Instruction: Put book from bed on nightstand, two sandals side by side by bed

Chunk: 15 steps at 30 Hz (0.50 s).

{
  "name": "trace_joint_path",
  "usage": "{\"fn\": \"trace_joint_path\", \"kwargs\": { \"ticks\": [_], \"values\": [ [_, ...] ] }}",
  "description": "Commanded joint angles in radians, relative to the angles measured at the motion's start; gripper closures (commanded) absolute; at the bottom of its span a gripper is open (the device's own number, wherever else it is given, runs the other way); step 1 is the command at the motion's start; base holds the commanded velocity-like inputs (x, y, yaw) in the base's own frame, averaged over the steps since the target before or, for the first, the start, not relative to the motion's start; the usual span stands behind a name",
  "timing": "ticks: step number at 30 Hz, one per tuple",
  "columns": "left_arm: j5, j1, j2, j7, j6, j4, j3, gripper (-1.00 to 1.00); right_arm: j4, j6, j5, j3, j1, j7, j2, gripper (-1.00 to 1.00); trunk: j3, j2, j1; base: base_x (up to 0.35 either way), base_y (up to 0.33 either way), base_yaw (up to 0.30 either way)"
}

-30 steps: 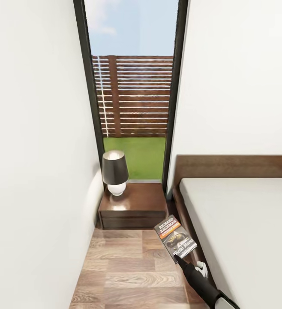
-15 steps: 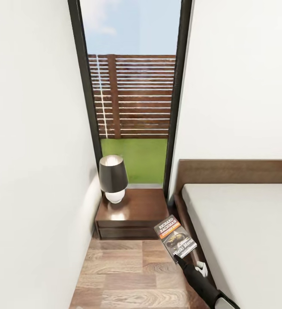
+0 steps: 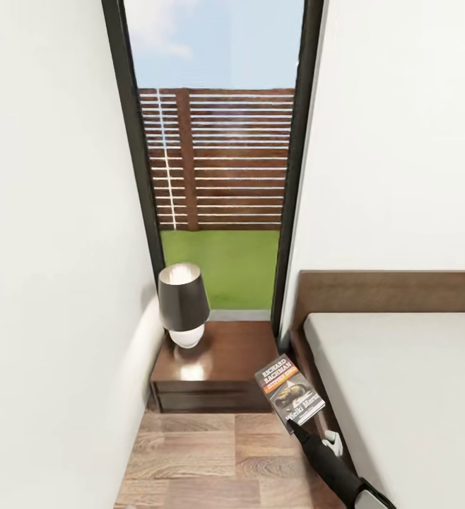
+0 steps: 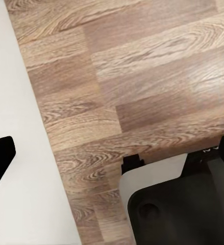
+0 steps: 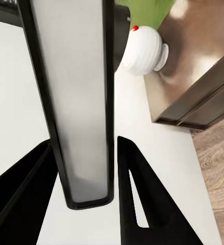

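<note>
A wood-plank floor runs between a white wall and the bed, with the nightstand and a lamp below a tall window. The book is clamped edge-on in the right end effector, raised above the floor beside the bed. The left end effector's opening cannot be told.

book: dark cover, orange band, white lettering, brownish picture
nightstand: glossy dark brown wood
lamp: dark shade with pale inner lining, white ribbed base
bed: dark brown frame and headboard, plain light grey mattress
floor: brown planks with a wavy grain pattern
window frame: black
fence: brown horizontal slats
grass: bright green
walls: plain white
right hand: black fingers
</note>
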Motion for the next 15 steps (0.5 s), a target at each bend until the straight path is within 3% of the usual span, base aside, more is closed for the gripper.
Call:
{"fn": "trace_joint_path", "kwargs": {
  "ticks": [1, 15],
  "values": [
    [-0.011, 0.000, 0.000, -0.005, 0.005, -0.003, 0.000, -1.00, 0.000, 0.010, -0.012, 0.003, -0.001, 0.003, 0.000, 1.00, -0.002, -0.002, 0.001, 0.260, 0.000, 0.000],
    [-0.011, 0.000, 0.000, -0.004, 0.005, -0.003, 0.000, -1.00, 0.000, 0.010, -0.011, 0.003, -0.001, 0.003, -0.001, 1.00, -0.002, -0.002, 0.001, 0.233, 0.004, 0.000]
  ]
}}
